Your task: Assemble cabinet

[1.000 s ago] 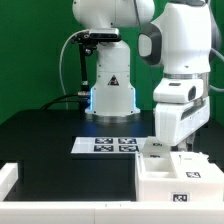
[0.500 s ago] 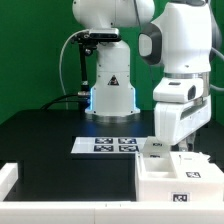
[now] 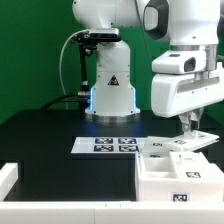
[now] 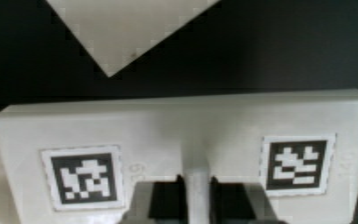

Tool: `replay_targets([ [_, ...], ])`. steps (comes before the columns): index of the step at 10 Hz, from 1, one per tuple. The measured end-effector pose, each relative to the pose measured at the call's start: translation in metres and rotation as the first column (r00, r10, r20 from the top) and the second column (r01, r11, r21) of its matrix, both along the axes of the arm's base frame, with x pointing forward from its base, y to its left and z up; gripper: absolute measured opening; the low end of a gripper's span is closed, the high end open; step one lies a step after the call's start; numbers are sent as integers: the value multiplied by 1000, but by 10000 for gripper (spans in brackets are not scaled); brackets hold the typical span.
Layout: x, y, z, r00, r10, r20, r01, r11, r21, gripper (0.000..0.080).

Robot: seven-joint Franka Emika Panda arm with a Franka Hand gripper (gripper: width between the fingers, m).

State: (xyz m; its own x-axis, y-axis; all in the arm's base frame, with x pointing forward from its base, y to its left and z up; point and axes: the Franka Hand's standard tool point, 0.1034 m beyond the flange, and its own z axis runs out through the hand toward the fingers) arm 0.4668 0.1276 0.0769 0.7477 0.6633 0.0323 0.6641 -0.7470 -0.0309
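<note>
The cabinet (image 3: 168, 186) is seen resting on the black table (image 3: 45, 140) at the exterior view's lower right, just beside the marker board (image 3: 105, 146). A small flat white tagged panel (image 3: 172, 145) is held level behind the cabinet. It is held by a small knob on its top between the jaws of the gripper (image 3: 192, 130), as far as can be told from the wrist view.

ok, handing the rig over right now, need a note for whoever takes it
Gripper: jaws look shut on a small tagged panel.
Panel: held roughly flat behind the cabinet; can't tell if it is clear of it.
Cabinet: exterior view's lower right, beside the marker board.
Done: panel grasped, it seems.
Left: fit the panel to the cabinet.
</note>
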Motion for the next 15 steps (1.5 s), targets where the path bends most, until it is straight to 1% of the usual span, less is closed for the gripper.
replay_targets([
  [1,1,-2,-4,1000,28,11,-28,1000,4,54],
  [4,1,-2,-4,1000,25,9,-25,1000,4,54],
  [5,0,-4,-1,999,-26,20,26,1000,5,54],
  [6,-4,-12,8,994,-105,42,105,995,6,54],
  [7,-10,-19,11,984,-173,40,173,985,5,54],
  [8,-11,-21,11,974,-224,33,224,974,16,54],
  [9,-10,-21,11,972,-235,31,234,972,21,54],
  [12,-11,-23,11,961,-273,32,272,962,23,54],
  [13,-15,-27,11,948,-316,40,315,949,27,54],
  [14,-19,-35,12,892,-450,48,448,893,47,54],
  [15,-23,-45,10,817,-575,43,572,817,68,54],
])
